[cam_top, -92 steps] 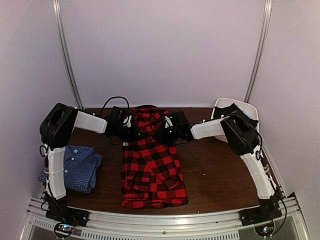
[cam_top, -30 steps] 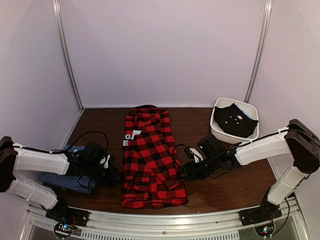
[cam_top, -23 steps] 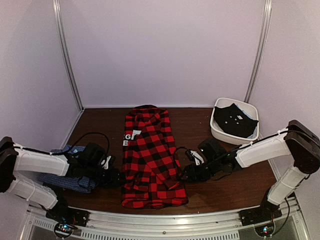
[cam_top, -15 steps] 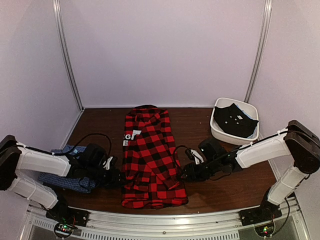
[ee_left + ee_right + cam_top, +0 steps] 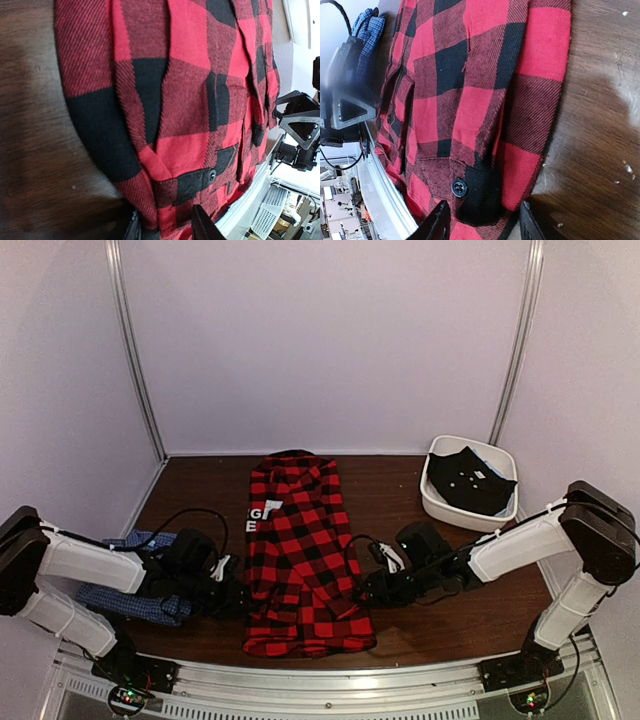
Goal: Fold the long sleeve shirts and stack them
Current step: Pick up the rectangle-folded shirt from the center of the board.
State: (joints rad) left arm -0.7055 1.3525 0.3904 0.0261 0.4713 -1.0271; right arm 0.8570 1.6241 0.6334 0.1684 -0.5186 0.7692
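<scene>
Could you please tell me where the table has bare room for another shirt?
Bare wood: between the plaid shirt and the white bin; far left, behind the blue shirt; near right, before the right arm. Crowded beside the plaid shirt's near half, where the left claw and right claw straddle its edges.

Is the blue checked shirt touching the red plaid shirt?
Apart. In the top view, bare table and the left gripper lie between the blue shirt and the plaid shirt.

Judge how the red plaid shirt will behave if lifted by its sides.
Probably floppy: the red plaid shirt lies flat in soft overlapping folds, so the middle should sag. Its thick twill weave suggests weight and grip, unlikely to slip. Loose layers near the buttoned cuff may fall open.
</scene>
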